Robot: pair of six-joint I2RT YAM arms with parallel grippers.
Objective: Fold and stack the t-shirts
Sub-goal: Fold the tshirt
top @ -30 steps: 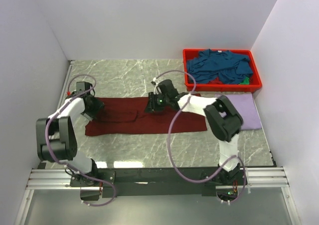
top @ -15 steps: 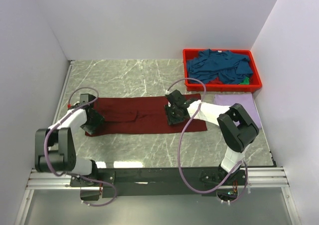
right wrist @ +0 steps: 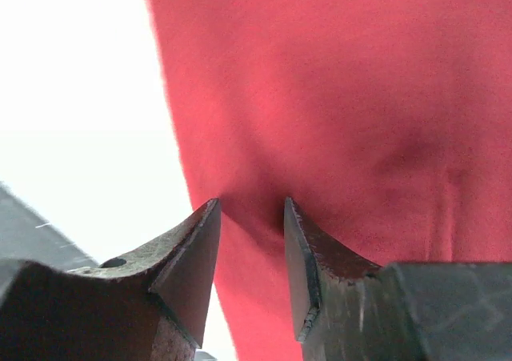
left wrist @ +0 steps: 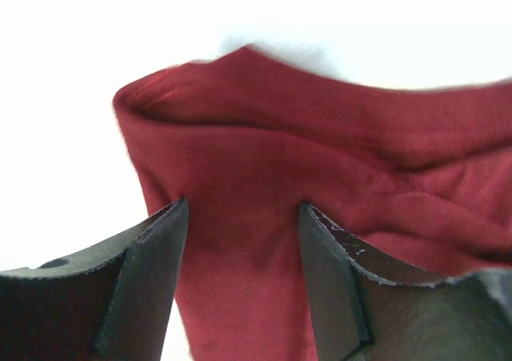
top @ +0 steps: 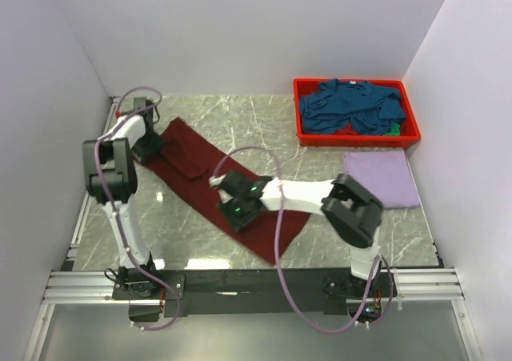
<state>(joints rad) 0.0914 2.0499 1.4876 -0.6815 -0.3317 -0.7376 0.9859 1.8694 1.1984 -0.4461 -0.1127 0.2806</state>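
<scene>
The dark maroon cloth t-shirt lies slantwise on the marble bench, running from far left to near middle. My left fingers press on its far end and my right fingers on its near part. I judge this is the spreading step; next it needs laying down flat and square.

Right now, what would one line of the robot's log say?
maroon t-shirt: diagonal on table | left gripper: pressing on its far-left end | right gripper: pressing on its near half | lavender t-shirt: flat, right | teal t-shirts: in red bin

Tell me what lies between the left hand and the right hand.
The dark maroon cloth t-shirt stretches diagonally between the left hand and the right hand, each pressing on part of it. The top external view shows this.
</scene>
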